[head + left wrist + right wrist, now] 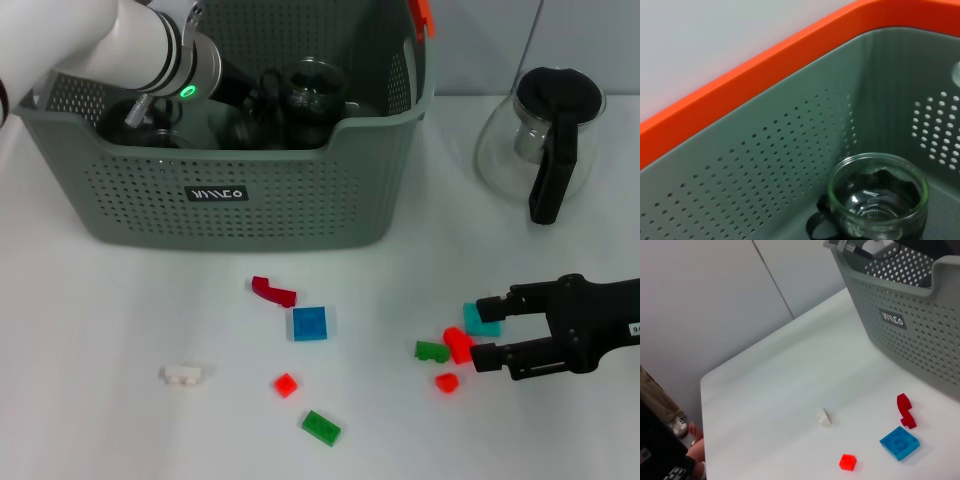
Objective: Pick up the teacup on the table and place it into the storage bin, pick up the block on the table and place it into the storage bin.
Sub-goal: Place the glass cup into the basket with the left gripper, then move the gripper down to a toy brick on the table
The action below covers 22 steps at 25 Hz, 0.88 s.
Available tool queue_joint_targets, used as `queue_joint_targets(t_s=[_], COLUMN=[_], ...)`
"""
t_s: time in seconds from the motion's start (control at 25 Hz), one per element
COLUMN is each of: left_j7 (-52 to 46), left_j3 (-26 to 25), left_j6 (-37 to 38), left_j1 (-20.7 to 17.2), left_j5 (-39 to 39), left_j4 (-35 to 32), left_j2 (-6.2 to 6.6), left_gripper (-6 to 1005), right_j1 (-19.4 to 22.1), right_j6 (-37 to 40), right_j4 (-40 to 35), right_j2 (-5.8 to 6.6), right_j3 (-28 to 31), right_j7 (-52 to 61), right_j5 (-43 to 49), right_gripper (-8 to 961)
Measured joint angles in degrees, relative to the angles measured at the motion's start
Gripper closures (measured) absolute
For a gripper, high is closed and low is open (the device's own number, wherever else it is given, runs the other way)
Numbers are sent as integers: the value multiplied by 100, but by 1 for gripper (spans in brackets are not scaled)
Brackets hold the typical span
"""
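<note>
The grey-green storage bin [240,195] stands at the back left of the table, also seen in the right wrist view [920,340]. My left arm reaches into it from the left, and the left gripper [250,90] is low inside, among dark shapes. A glass teacup [877,197] with a black handle sits on the bin's floor; in the head view the teacup [315,88] shows over the rim. My right gripper [488,332] is open at the front right, well above the table. A teal block [478,321] and a red block [458,343] lie below its fingertips.
More blocks are scattered in front of the bin: dark red curved [272,291], blue [310,323], white [183,375], small red [285,384], green [321,427], small green [431,351], another small red [447,382]. A glass jug [545,130] with black lid stands at the back right.
</note>
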<state>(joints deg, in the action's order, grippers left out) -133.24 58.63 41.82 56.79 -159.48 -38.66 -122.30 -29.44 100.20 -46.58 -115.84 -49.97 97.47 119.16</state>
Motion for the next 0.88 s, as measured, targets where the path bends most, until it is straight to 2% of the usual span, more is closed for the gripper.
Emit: queue_joint_targets(t_s=[0.16, 0.28, 0.36, 0.48, 0.52, 0.56, 0.64, 0.72, 0.8, 0.84, 0.88], left_j7=[-197, -360, -474, -500, -430, -368, 173, 813, 1503, 1858, 2026], left_j3=[-1, -5, -6, -17, -24, -36, -193, -374, -474, -430, -324], left_j6=[31, 180, 460, 1254, 1708, 1975, 3134, 4134, 5209, 5812, 6106], left_j1=[-104, -294, -514, -889, -1087, -1188, -1576, -1812, -2001, -2155, -2263], left_j5=[-7, 50, 226, 997, 1550, 1898, 3207, 3973, 4476, 4598, 4582], left_j4=[-157, -631, -1273, -2451, -3023, -3285, -4178, -4709, -5149, -5431, -5580], left_j2=[12, 11, -23, -33, -4, 8, 27, -16, -88, -144, -173], left_gripper=[711, 644, 600, 533, 429, 325, 255, 186, 116, 117, 119], right_j1=[0, 10, 20, 25, 26, 26, 25, 16, 3, -11, -28], right_j6=[9, 7, 4, 0, 0, -2, -1, -2, -7, -14, -23], right_j4=[10, 27, 29, 31, 32, 32, 33, 34, 35, 35, 36], right_j2=[0, -4, -5, 2, 8, 13, 25, 35, 41, 42, 41], right_j3=[3, 1, 0, -3, -1, 6, 22, 33, 45, 51, 53], right_j7=[-1, -23, -43, -49, -52, -56, -64, -66, -67, -67, -64], right_j5=[53, 60, 62, 64, 65, 66, 64, 64, 64, 64, 63], right_gripper=[146, 146, 146, 146, 146, 146, 146, 146, 146, 146, 146])
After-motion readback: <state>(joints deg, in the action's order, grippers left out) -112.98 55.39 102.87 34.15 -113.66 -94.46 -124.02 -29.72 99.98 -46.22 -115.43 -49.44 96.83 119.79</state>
